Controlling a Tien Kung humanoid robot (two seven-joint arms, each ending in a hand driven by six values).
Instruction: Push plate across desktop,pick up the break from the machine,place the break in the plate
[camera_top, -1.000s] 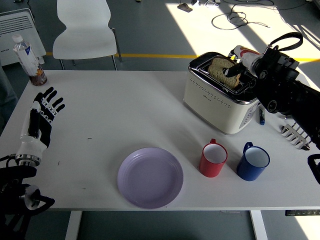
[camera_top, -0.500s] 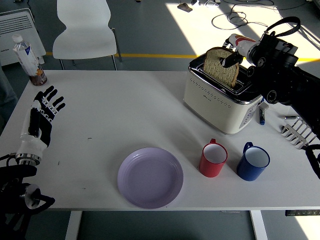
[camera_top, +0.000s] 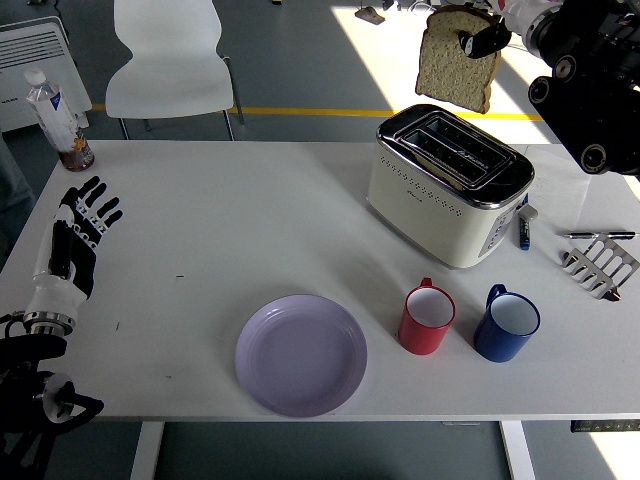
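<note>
A slice of bread (camera_top: 456, 56) hangs high above the cream toaster (camera_top: 450, 185), clear of its slots. My right hand (camera_top: 487, 36) at the top right is shut on the slice's upper edge. The lilac plate (camera_top: 300, 353) lies near the table's front edge, left of the mugs. My left hand (camera_top: 77, 232) hovers open at the table's left edge, fingers spread, holding nothing.
A red mug (camera_top: 427, 319) and a blue mug (camera_top: 506, 324) stand right of the plate. A pen (camera_top: 523, 232) and a metal rack (camera_top: 602, 265) lie right of the toaster. A bottle (camera_top: 55, 115) stands at the far left corner, a white chair (camera_top: 170, 60) behind the table.
My right hand has pulled the bread up out of the toaster and lifted it well above it. The left hand shifted slightly toward the left edge.
</note>
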